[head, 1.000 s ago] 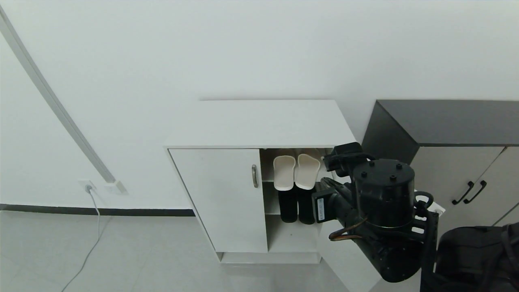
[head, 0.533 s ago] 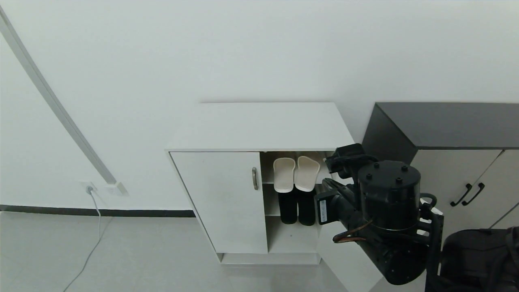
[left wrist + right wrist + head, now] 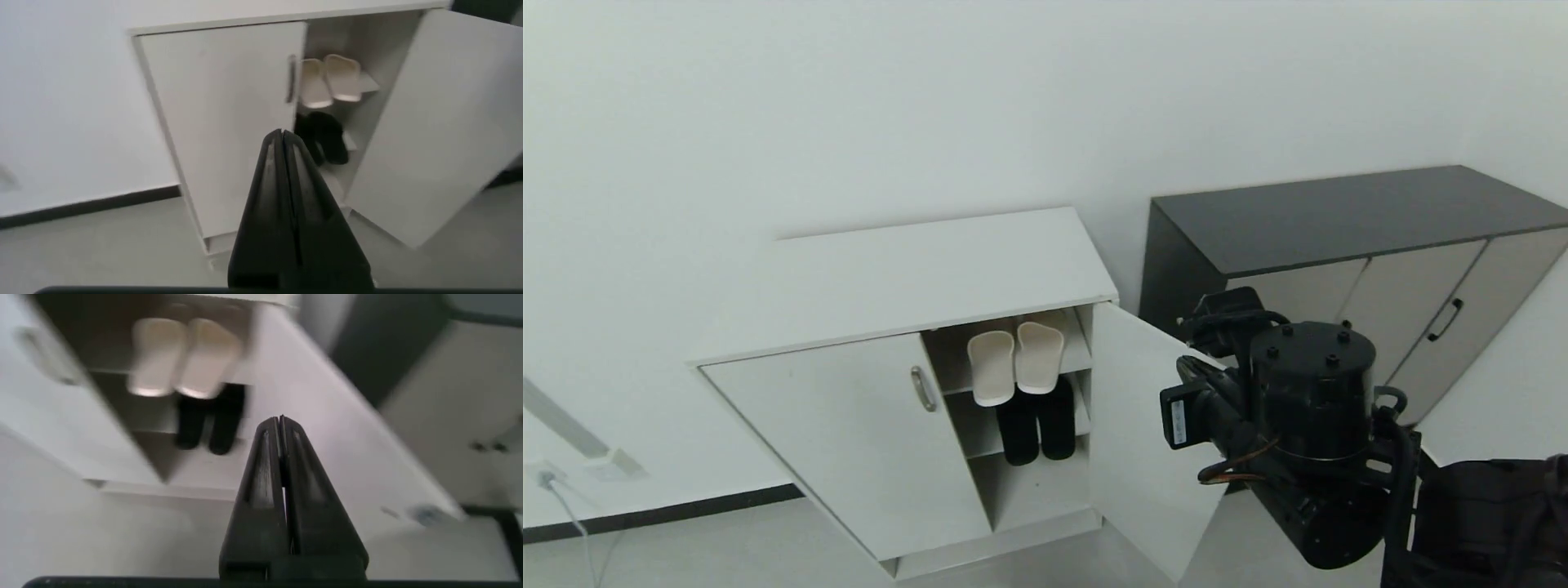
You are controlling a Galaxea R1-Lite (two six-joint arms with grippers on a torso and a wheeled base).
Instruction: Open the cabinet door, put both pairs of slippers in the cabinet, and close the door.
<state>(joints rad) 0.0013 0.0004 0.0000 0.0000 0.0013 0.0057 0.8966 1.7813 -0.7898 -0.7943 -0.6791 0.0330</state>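
A white cabinet point(image 3: 915, 269) stands against the wall with its left door point(image 3: 849, 441) closed and its right door point(image 3: 1135, 425) swung open. Cream slippers point(image 3: 1016, 367) lie on the upper shelf, black slippers point(image 3: 1037, 429) on the shelf below. My right arm point(image 3: 1282, 408) hangs just right of the open door. My right gripper point(image 3: 282, 425) is shut and empty, off the open door point(image 3: 327, 433) and pointing toward both pairs point(image 3: 184, 355). My left gripper point(image 3: 280, 135) is shut and empty too, held back from the cabinet, facing the closed door point(image 3: 221, 114) and the slippers point(image 3: 331, 77).
A dark grey cabinet point(image 3: 1339, 212) with pale doors stands right of the white one, close to the open door's swing. A wall outlet with a cable point(image 3: 543, 474) sits low at the far left. Bare floor lies in front of the cabinet.
The whole head picture has shifted: the camera turned right, so the cabinet now sits further left and at an angle. The right arm keeps its place in the picture. The slippers stay on their shelves.
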